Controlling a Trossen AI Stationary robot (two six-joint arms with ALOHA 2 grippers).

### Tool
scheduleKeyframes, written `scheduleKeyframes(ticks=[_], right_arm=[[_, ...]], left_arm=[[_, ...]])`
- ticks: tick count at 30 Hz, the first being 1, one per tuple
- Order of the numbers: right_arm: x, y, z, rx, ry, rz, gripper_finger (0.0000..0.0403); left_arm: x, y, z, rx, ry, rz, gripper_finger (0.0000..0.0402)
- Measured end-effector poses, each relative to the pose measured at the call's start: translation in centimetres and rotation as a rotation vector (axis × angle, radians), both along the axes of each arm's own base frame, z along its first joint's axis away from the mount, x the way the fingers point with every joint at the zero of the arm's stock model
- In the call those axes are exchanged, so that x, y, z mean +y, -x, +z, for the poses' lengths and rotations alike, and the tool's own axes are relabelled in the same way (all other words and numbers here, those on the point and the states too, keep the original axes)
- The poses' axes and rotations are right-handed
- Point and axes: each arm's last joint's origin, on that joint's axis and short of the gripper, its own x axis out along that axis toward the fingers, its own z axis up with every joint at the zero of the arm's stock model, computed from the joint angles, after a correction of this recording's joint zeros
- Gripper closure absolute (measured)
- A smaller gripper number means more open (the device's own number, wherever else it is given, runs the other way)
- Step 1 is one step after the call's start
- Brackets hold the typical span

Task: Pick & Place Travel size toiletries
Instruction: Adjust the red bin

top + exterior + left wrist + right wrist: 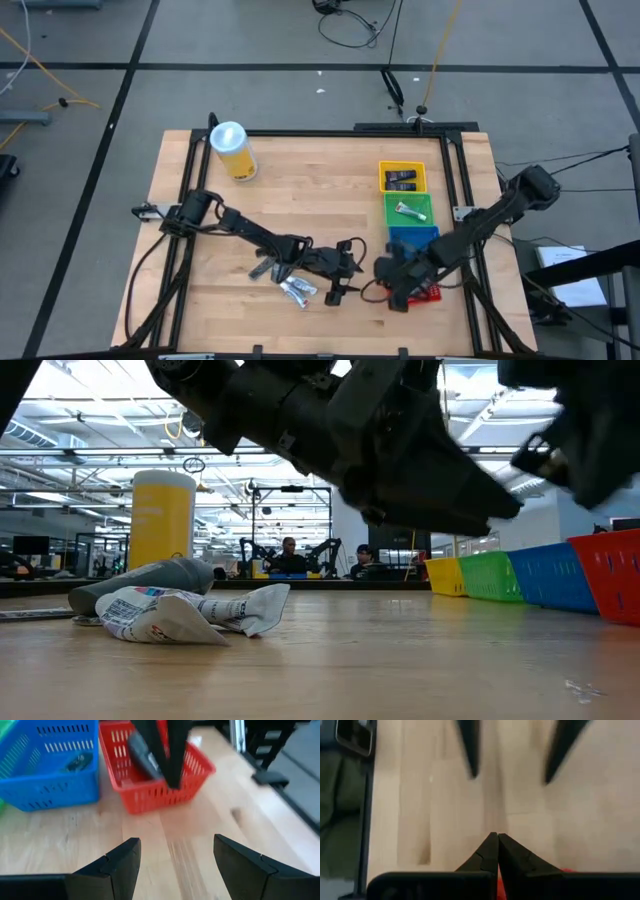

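The left gripper (352, 268) is hovering over bare wood at the table's front centre, its two dark fingers (120, 867) spread wide with nothing between them. The right gripper (496, 840) is hanging just beside it, left of the red slotted plastic tray (155, 780), fingertips pinched fully together and holding nothing that shows. In the left wrist view the right arm's closed fingers are pointing down in front of that red tray, with a dark grey flat pack (142, 755) lying inside.

The pile of loose travel toiletries, dark tubes and silvery sachets (290, 285), is sitting on the light wooden tabletop (200, 300) under the left arm's forearm. In the low view a crumpled white printed sachet (180, 615) is resting against a dark grey tube (150, 582).

The trays are standing in a row along the right side: the yellow plastic tray (385, 172) is holding dark packs (402, 181), the green plastic tray (392, 203) is holding a white-green tube (411, 211), and the blue plastic tray (50, 790) is holding one dark item (79, 761). The tall yellow canister with white lid (232, 150) is standing at the back left.
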Motion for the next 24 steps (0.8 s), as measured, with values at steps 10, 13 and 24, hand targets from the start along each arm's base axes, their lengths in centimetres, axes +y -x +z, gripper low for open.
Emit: scheduleKeyframes(ticks=[10, 13, 24], right_arm=[[-0.1, 0.5, -1.8, 0.15, 0.037, -0.031, 0.0403], [-0.5, 1.3, -1.6, 0.196, 0.092, -0.078, 0.0403], [-0.7, 3.2, 3.1, -0.028, 0.116, -0.139, 0.0403]], left_arm=[[-0.2, 1.5, 1.7, 0.093, -0.111, 0.095, 0.0158], [-0.4, 1.6, 1.9, 0.092, -0.133, 0.119, 0.0158], [-0.3, 3.6, 4.0, 0.176, -0.278, 0.221, 0.0158]])
